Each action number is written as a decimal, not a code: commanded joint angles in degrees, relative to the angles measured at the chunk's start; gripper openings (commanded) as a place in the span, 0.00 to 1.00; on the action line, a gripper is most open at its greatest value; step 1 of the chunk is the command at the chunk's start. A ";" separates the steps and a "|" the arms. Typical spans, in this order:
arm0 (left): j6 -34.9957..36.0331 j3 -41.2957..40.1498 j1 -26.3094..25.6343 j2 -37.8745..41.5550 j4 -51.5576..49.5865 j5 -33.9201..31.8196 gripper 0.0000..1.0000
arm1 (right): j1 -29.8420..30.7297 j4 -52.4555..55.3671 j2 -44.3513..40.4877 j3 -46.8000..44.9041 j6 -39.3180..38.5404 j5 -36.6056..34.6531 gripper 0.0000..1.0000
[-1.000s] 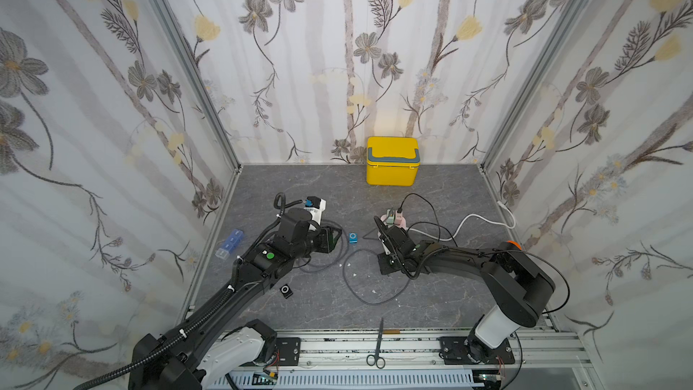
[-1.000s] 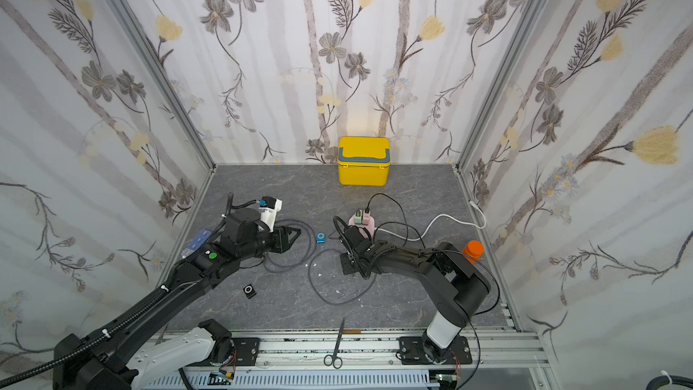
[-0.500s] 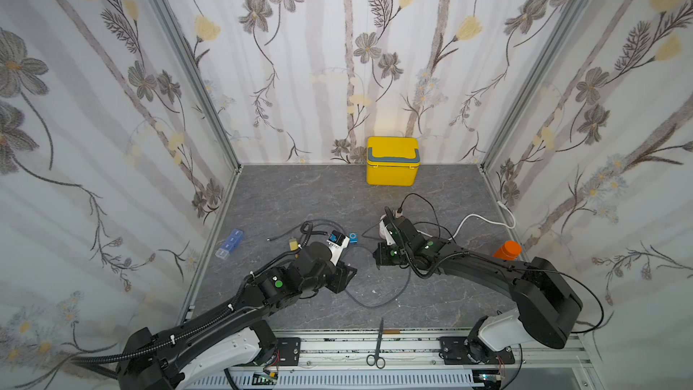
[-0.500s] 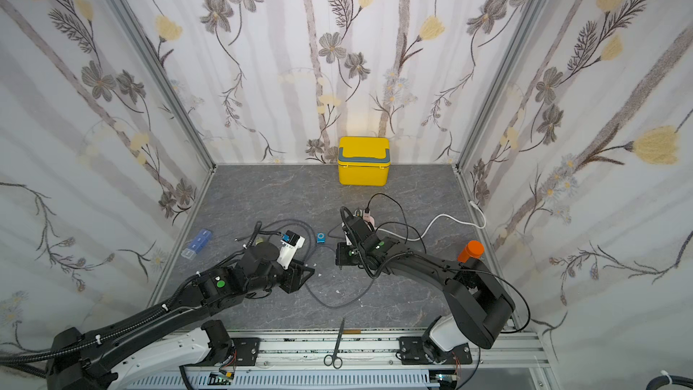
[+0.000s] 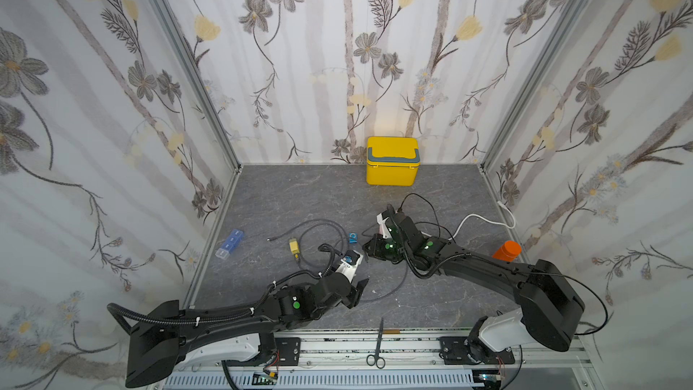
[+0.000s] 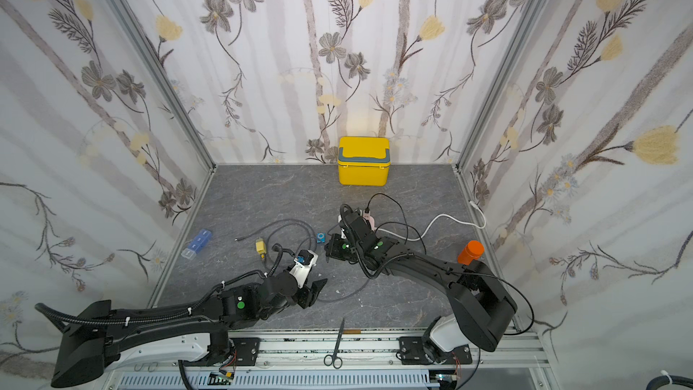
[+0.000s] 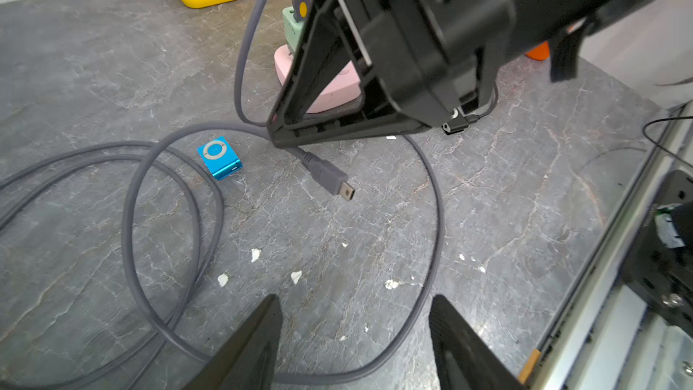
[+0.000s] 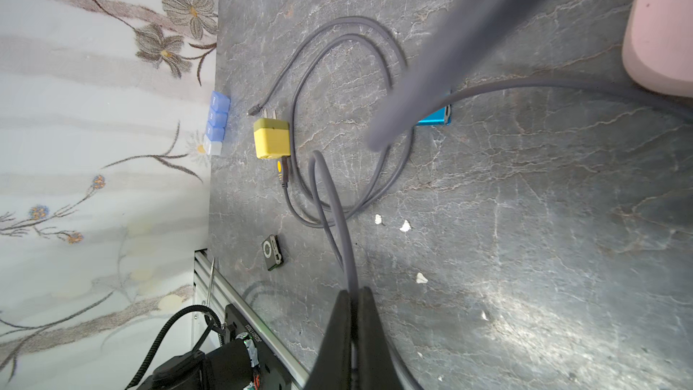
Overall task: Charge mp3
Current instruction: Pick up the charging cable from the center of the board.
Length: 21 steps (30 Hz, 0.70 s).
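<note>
A small blue mp3 player (image 5: 352, 237) (image 7: 219, 158) lies on the grey floor beside loops of grey cable (image 7: 127, 219). My right gripper (image 5: 367, 249) (image 8: 352, 294) is shut on that cable a little behind its small plug (image 7: 330, 178), which is held well above the floor. My left gripper (image 5: 358, 288) (image 7: 354, 305) is open over bare floor in front of the plug, with a cable loop running under it and nothing between its fingers. A black mp3 player (image 8: 272, 252) lies nearer the front rail.
A pink power strip (image 7: 330, 88) with a green adapter (image 7: 292, 28) sits behind my right gripper. On the floor are a yellow plug adapter (image 5: 293, 246), a blue pill box (image 5: 230, 243), a yellow box (image 5: 392, 161) and an orange bottle (image 5: 507, 250). Scissors (image 5: 378, 343) lie on the front rail.
My left arm has swung from the back left toward the front centre and its jaws have opened wider. My right gripper, still shut on the cable, has risen and shifted to the left.
</note>
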<state>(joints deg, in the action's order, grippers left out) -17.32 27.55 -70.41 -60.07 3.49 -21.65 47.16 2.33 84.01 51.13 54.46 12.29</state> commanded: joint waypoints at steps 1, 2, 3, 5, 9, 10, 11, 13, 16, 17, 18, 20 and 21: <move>4.12 1.14 -0.57 -3.02 7.76 -7.14 0.65 | 1.53 -1.71 -0.16 0.38 1.61 0.75 0.00; 4.90 1.39 -0.65 -3.94 8.99 -7.42 0.64 | 1.62 -1.82 -0.19 0.30 1.70 0.83 0.00; 5.63 1.57 -0.70 -4.81 9.86 -7.49 0.63 | 1.77 -1.80 -0.25 0.23 1.78 0.93 0.00; 6.07 2.12 -0.53 -6.19 10.80 -8.80 0.59 | 1.99 -1.98 -0.49 0.11 1.66 0.98 0.00; 6.80 3.46 -0.28 -8.45 10.13 -11.57 0.54 | 2.24 -1.88 -0.83 -0.16 1.62 0.98 0.00; 6.81 3.93 -0.12 -9.09 9.41 -12.24 0.53 | 2.24 -1.84 -0.99 -0.11 1.54 1.06 0.00; 6.71 4.32 -0.08 -9.58 8.94 -12.97 0.52 | 2.23 -1.88 -1.20 -0.18 1.53 1.05 0.00; 6.78 4.59 0.09 -10.34 8.73 -13.06 0.47 | 2.24 -1.73 -1.68 -0.39 1.38 1.05 0.00; 6.83 4.96 0.65 -11.43 8.50 -14.17 0.37 | 2.32 -1.46 -2.21 -0.45 1.15 1.15 0.00; 6.71 5.19 0.88 -11.68 8.13 -14.54 0.35 | 2.26 -1.53 -2.56 -0.73 1.09 1.08 0.00; 6.71 5.31 1.22 -11.82 7.82 -14.50 0.32 | 2.24 -1.55 -2.89 -0.90 1.09 0.98 0.00; 7.02 5.33 1.33 -11.37 7.83 -14.48 0.26 | 2.24 -1.56 -3.38 -1.35 0.93 0.72 0.00; 7.13 5.16 1.30 -10.81 8.00 -14.15 0.22 | 2.28 -1.58 -3.48 -1.55 0.91 0.71 0.00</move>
<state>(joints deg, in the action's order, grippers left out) -10.74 32.36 -69.28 -71.53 11.25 -34.24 49.43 1.63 81.17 49.98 54.98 13.17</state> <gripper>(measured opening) 0.236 0.049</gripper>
